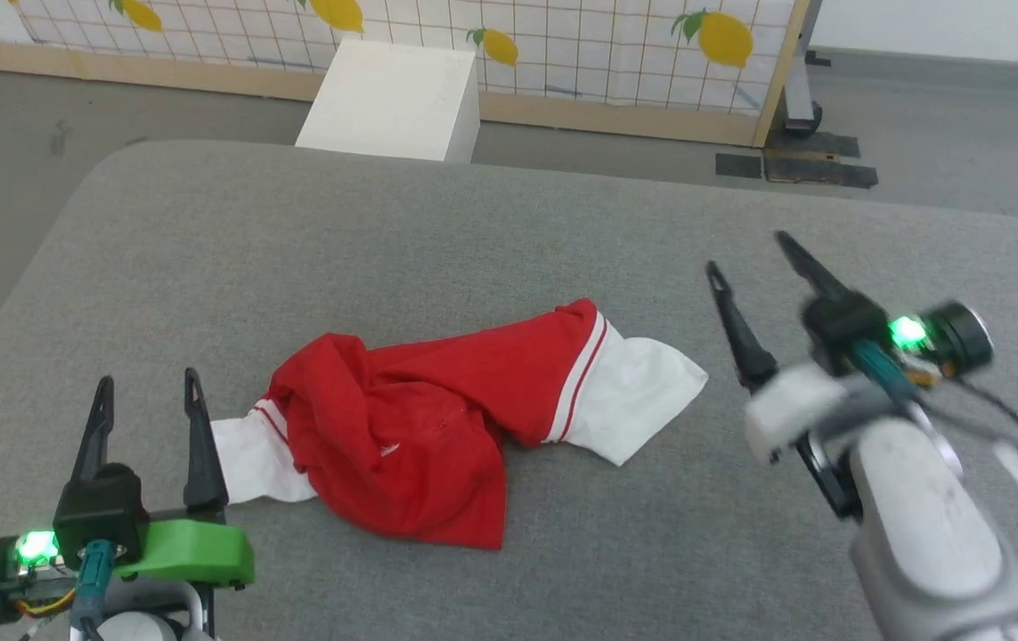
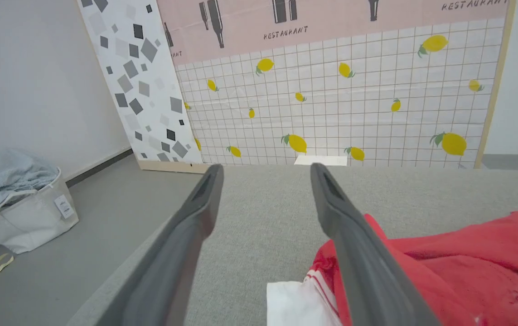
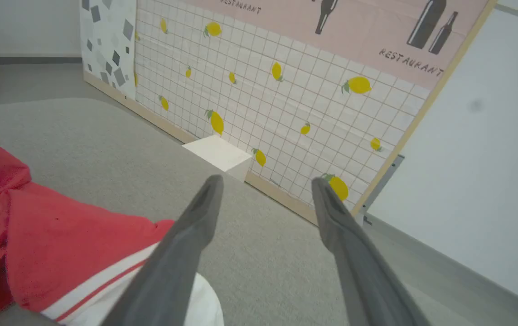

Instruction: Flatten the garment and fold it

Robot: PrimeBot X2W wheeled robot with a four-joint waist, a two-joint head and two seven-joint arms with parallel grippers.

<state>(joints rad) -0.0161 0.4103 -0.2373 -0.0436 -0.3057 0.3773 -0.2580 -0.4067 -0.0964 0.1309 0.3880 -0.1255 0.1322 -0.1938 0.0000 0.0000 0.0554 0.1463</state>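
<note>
The garment point(image 1: 437, 418) lies crumpled on the grey surface point(image 1: 384, 249), red in the middle with a white sleeve sticking out at each end. My left gripper point(image 1: 148, 392) stands open just left of the near-left sleeve, fingers pointing away, nothing between them. In the left wrist view that white sleeve and the red garment point(image 2: 467, 262) lie under and right of the right finger point(image 2: 354, 253). My right gripper point(image 1: 753, 263) hangs open to the right of the other sleeve, empty. The right wrist view shows the garment point(image 3: 50, 244) at lower left beside the left finger point(image 3: 181, 244).
A white box point(image 1: 393, 98) stands on the floor beyond the surface's far edge, before a lemon-print panel point(image 1: 562, 44). A laundry bag point(image 2: 18, 203) with pale cloth sits on the floor to the left. Black tape marks point(image 1: 794, 165) lie on the floor at far right.
</note>
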